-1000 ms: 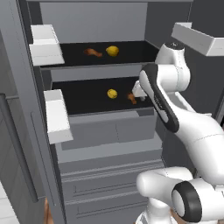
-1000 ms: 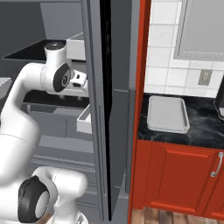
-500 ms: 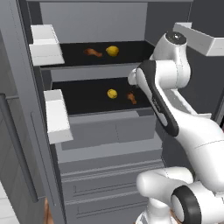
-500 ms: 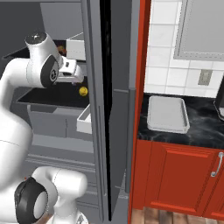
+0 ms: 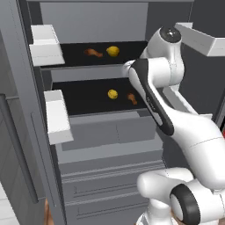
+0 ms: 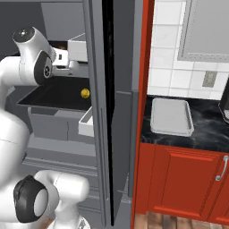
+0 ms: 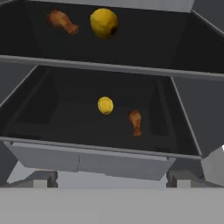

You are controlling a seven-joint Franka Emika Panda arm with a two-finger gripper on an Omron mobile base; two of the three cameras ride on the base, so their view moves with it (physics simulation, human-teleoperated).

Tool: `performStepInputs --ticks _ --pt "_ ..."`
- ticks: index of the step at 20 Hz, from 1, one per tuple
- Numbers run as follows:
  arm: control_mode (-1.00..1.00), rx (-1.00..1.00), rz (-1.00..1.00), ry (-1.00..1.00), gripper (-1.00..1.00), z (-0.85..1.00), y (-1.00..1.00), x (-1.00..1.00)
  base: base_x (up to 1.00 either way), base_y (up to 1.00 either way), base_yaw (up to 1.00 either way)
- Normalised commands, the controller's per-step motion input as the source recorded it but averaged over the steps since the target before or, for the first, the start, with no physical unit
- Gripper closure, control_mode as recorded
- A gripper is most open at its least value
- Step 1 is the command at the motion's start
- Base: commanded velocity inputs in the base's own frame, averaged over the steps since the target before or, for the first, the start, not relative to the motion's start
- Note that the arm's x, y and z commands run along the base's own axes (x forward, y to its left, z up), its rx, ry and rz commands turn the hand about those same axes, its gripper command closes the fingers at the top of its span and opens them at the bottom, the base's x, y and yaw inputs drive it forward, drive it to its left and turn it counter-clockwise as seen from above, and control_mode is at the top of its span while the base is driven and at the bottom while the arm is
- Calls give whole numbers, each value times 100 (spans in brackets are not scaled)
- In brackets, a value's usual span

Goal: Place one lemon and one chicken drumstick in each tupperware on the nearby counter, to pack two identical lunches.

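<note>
- Fridge shelves fill the left base view: the upper shelf [image 5: 74, 52] carries a chicken drumstick [image 5: 92, 52] beside a lemon [image 5: 113, 51], and the lower shelf [image 5: 88, 99] carries a second lemon [image 5: 112, 93] with a second drumstick [image 5: 132, 97] just beside it. The white arm [image 5: 162, 88] bends in from the right toward the lower shelf; its fingers cannot be made out here.
- Right base view: the arm's wrist [image 6: 60, 62] reaches into the open fridge, the lower lemon [image 6: 85, 93] lying on the dark shelf beneath it. Past the fridge door [image 6: 112, 112], the whitish-grey tupperware [image 6: 171, 117] sits on the black marbled counter [image 6: 210, 134] with nothing in it; the pale blue one I cannot find.
- Hand view: both finger tips, left [image 7: 41, 178] and right [image 7: 183, 178], stand wide apart at the bottom edge, gripping nothing. Ahead lie the lower lemon [image 7: 105, 105] and drumstick [image 7: 135, 122], well apart from the gripper [image 7: 112, 178]; the upper lemon [image 7: 104, 22] and drumstick [image 7: 62, 21] sit above.
- Judged from this, packing has not begun and the step in hand is the first pick. The next move calls for rising to the upper shelf, centring the spread jaws over one item, likely the lemon, then closing and carrying it round the door to the tray.
</note>
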Motion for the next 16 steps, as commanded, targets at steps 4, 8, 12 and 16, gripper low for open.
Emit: performStepInputs --ticks 4,8,12,16 --pt "-100 -1 0 -1 -100 29 16 29 0 0 0" --pt "-100 0 0 0 -100 41 12 24 0 0 0" --pt "-100 5 0 5 -100 10 -3 37 0 0 0" --pt "-100 8 0 0 -100 0 -1 41 0 0 0"
